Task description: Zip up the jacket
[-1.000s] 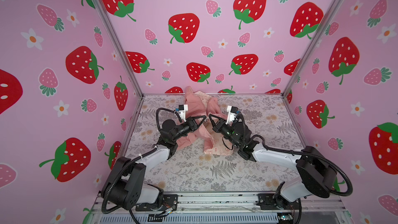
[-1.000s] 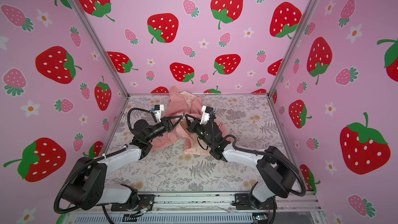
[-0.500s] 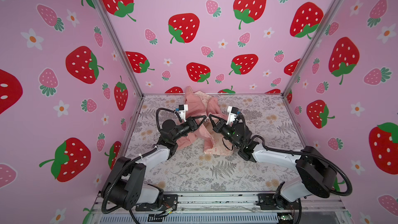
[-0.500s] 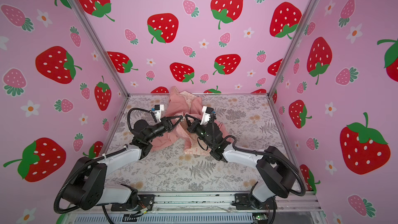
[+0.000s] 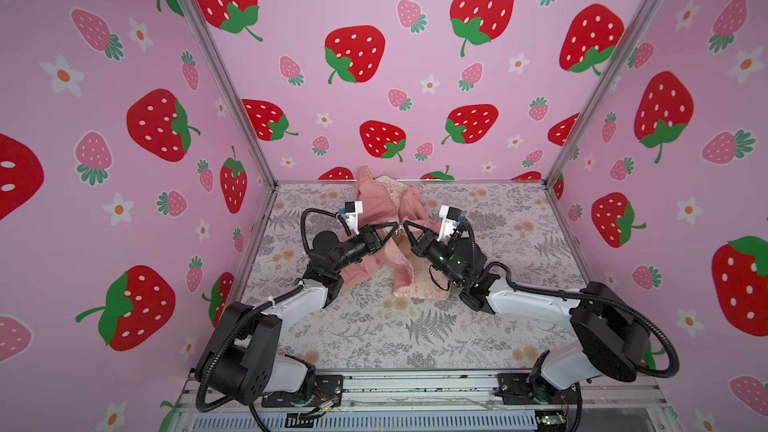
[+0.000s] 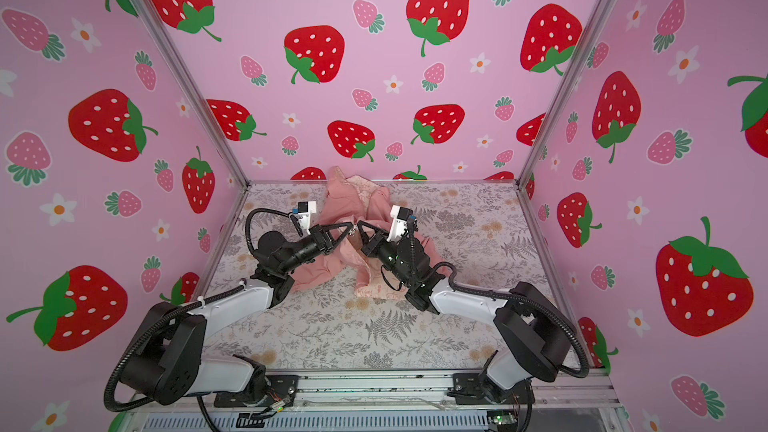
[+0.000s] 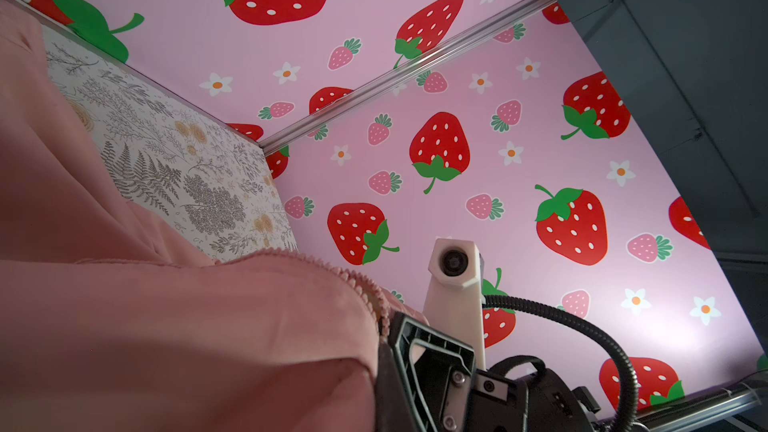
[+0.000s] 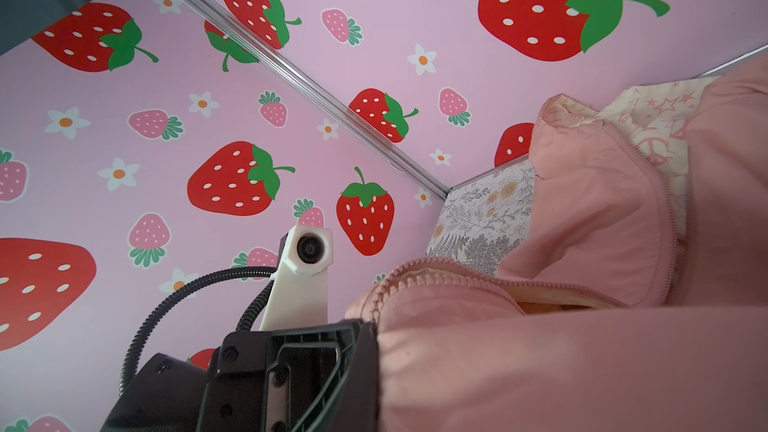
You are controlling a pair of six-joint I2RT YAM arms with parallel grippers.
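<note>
The salmon-pink jacket (image 5: 376, 206) (image 6: 343, 201) lies crumpled at the back middle of the table, its front open and its cream lining (image 8: 656, 118) showing. My left gripper (image 5: 396, 225) (image 6: 351, 225) and my right gripper (image 5: 405, 223) (image 6: 360, 223) meet tip to tip above the jacket's middle. Each is shut on a lifted front edge of the jacket. In the left wrist view the zipper teeth (image 7: 365, 290) run down into the pinch. In the right wrist view a zipper edge (image 8: 399, 280) does the same. Pink cloth (image 7: 166, 326) (image 8: 582, 367) hides the fingertips themselves.
The floral table (image 5: 415, 326) is boxed in by strawberry-print walls (image 5: 374, 76) at the back and both sides, with metal corner posts (image 5: 232, 89). A metal rail (image 5: 415, 384) runs along the front. Each wrist view shows the other arm's white camera mount (image 7: 453, 263) (image 8: 309, 249) close by.
</note>
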